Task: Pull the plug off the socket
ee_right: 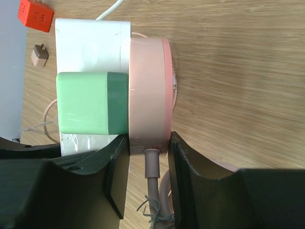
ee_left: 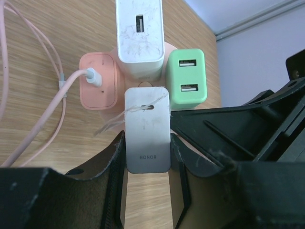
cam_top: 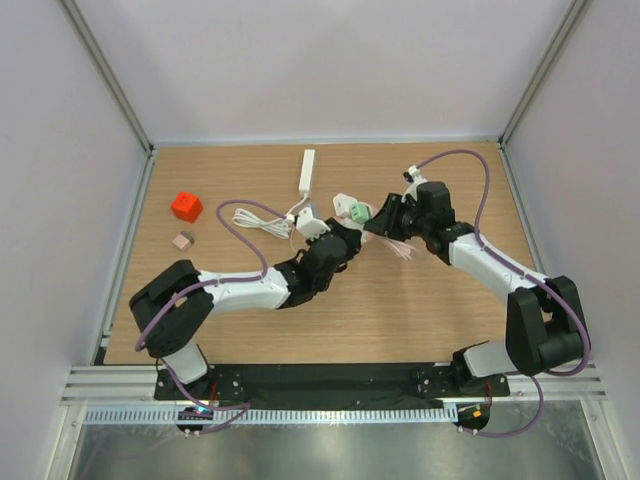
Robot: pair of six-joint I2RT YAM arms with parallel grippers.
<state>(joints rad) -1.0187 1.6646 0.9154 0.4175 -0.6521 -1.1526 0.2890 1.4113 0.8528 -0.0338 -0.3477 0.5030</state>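
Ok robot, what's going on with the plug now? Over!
Left gripper shut on silver plug. Right gripper shut on pink socket. Plug not yet out. White charger, green charger, pink charger crowd close beside it.

a wooden table (cam_top: 420, 320) with a pale, even grain makes the floor of the cell. three plain white walls close it in: the back wall (cam_top: 320, 70), the left wall (cam_top: 60, 200) and the right wall (cam_top: 590, 180). slim aluminium posts (cam_top: 106, 70) run up the two far corners (one at the left, the other post (cam_top: 543, 65) at the right), leaning outward in the top view. along the table's near edge lies a black strip (cam_top: 330, 380), then a white slotted rail (cam_top: 330, 413), then a dull metal sheet (cam_top: 330, 450). the light is soft and even, with only faint shadows on the wood.
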